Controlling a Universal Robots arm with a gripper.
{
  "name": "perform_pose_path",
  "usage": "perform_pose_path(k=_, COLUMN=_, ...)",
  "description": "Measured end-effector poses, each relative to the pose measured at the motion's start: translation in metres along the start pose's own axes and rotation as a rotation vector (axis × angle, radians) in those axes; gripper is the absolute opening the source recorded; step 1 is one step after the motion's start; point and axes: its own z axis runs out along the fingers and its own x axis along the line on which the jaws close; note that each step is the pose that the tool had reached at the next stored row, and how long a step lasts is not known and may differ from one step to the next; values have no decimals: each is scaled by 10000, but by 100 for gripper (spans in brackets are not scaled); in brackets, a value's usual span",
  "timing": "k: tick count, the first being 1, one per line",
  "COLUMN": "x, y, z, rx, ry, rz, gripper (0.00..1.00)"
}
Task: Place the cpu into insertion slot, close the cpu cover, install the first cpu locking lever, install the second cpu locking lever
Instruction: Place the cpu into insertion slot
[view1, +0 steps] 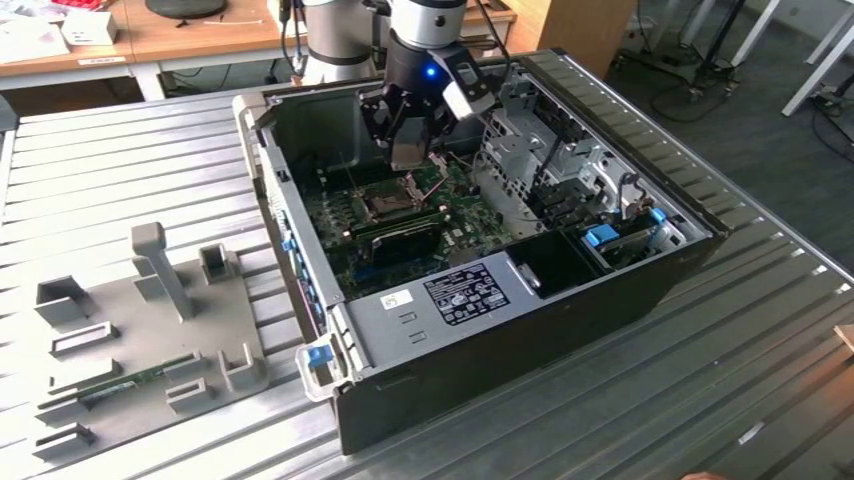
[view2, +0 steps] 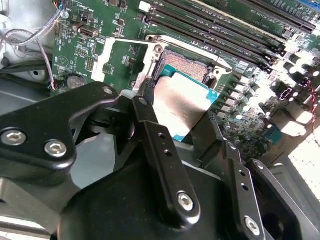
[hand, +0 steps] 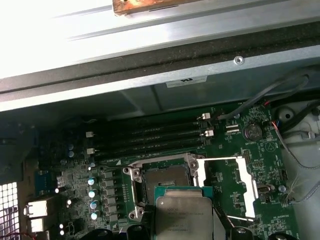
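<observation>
The gripper (view2: 177, 112) pinches the cpu (view2: 186, 100); the slot (view1: 387, 207) is at six o'clock from it in the exterior view. Tipped, the cpu might land crooked.

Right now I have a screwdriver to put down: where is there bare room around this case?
Bare ribbed table lies at the exterior view's right of the computer case and, at that view's left, behind the grey fixture plate. Inside the case it is crowded: the claw holds the cpu at the insertion slot.
</observation>
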Motion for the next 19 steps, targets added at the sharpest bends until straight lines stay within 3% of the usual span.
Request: perform_pose_path(k=19, x=0, y=0, z=6, rx=-6, ry=-28, rz=310, gripper=54)
